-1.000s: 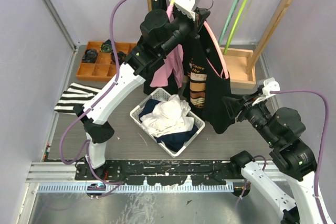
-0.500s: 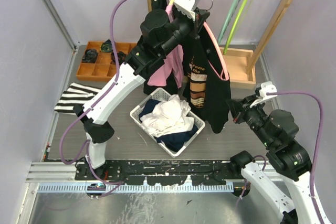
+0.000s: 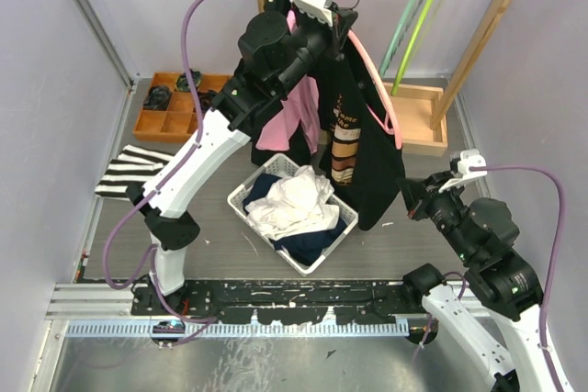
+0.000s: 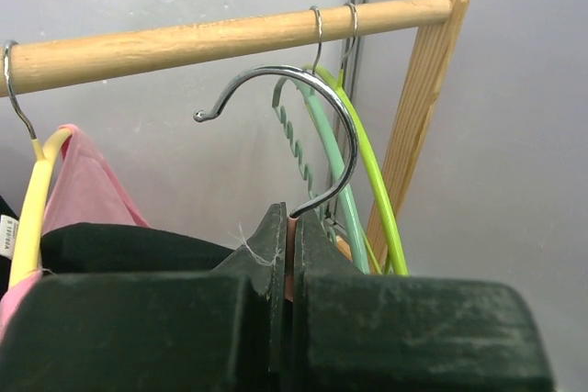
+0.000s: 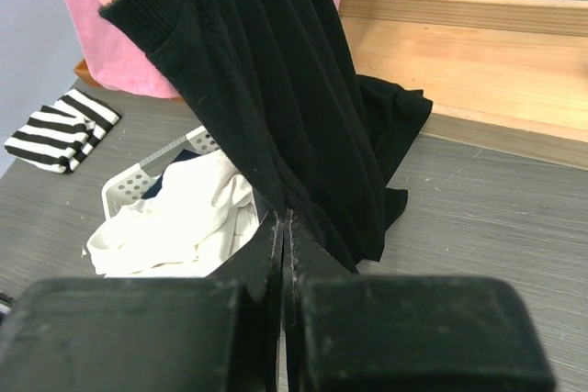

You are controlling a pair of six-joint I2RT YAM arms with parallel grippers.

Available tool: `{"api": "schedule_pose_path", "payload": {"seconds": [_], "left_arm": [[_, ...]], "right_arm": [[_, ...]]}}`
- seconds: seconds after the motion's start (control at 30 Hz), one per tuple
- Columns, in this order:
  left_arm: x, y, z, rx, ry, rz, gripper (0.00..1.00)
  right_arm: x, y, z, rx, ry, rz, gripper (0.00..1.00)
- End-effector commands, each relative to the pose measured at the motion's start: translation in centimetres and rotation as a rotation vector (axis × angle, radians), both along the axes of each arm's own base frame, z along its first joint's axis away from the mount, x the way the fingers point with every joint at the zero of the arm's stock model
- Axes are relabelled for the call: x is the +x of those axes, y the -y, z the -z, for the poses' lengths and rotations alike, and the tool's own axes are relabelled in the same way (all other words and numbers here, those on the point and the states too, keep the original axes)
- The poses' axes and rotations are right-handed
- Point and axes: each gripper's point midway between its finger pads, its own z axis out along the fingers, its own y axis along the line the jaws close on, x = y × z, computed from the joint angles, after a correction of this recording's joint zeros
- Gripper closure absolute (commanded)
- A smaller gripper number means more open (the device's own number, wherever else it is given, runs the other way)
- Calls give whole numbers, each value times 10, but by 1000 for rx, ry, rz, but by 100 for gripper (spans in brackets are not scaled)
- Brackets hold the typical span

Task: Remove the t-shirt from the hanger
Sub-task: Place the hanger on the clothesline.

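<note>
The left gripper (image 4: pixel 289 243) is clamped on the hook neck of the hanger (image 4: pixel 317 126), holding it high just under the wooden rail (image 4: pixel 184 39). The black t-shirt (image 3: pixel 367 158) hangs from it, long axis vertical. The right gripper (image 5: pixel 285 227), nearer the hem, is pinched shut on the lower cloth, low and right of the hanger. Judgement: the pull runs down and near-right, over bare table (image 3: pixel 386 238) between laundry basket (image 3: pixel 241 197) and rack base (image 3: pixel 418 128).

The black t-shirt (image 5: pixel 276 89) is soft, matt cloth. Its hanger (image 4: pixel 278 69) has a glossy chrome metal hook, below a smooth pale wooden rail (image 4: pixel 184 43). The bench (image 5: pixel 514 227) is grey, matt and grained.
</note>
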Motion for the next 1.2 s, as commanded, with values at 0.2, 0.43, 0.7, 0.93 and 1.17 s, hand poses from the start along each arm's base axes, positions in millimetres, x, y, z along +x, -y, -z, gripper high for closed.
{"api": "schedule_pose_path", "payload": {"seconds": [0.2, 0.43, 0.7, 0.93, 1.17], "left_arm": [[-11, -55, -81, -224, 102, -90, 100], [-16, -44, -70, -203, 83, -30, 100], [-29, -17, -25, -124, 34, 58, 100], [-41, -1, 11, -32, 0, 62, 100], [-44, 24, 43, 52, -46, 47, 100]], "right_arm": [[4, -9, 19, 16, -91, -16, 99], [2, -7, 0, 49, -32, -13, 97], [1, 22, -64, 44, 112, 114, 57], [-3, 39, -123, 28, 226, 176, 50], [9, 6, -152, 54, 268, 34, 49]]}}
